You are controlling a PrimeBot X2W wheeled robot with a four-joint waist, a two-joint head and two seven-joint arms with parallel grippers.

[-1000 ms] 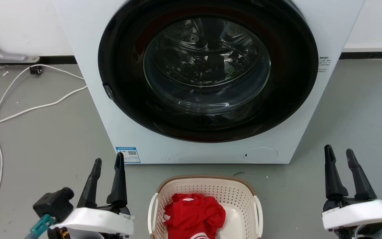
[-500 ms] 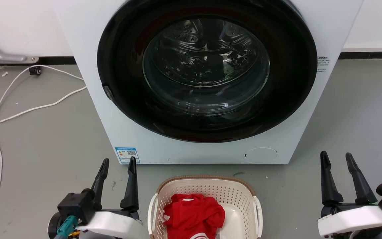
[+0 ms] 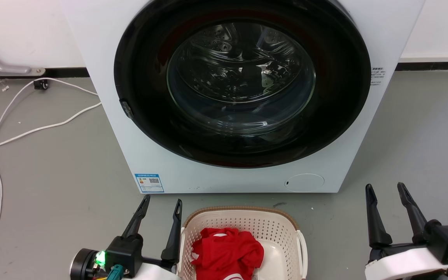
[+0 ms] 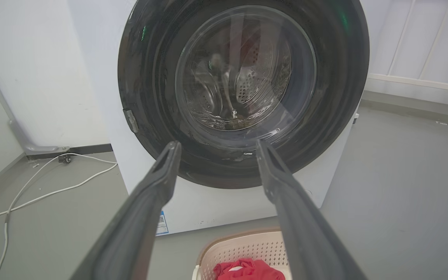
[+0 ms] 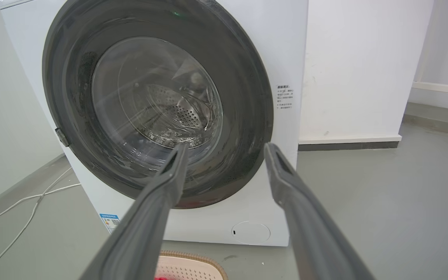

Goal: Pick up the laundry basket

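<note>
My left gripper (image 3: 163,198) is open and holds nothing. It is just beside the left side of the laundry basket (image 3: 239,210). My right gripper (image 3: 384,186) is open and empty too, well off to the right. The laundry basket sits on the floor (image 3: 53,175) between them, with a red cloth (image 3: 228,249) inside. Behind it stands the washing machine (image 3: 208,179).

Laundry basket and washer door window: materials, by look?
Laundry basket: likely moulded plastic with a matt cream finish, going by the even punched holes. Its brown rim looks woven but is probably moulded too. Washer door window: clear and glossy with sharp reflections, so glass or hard clear plastic; cannot tell which.
</note>
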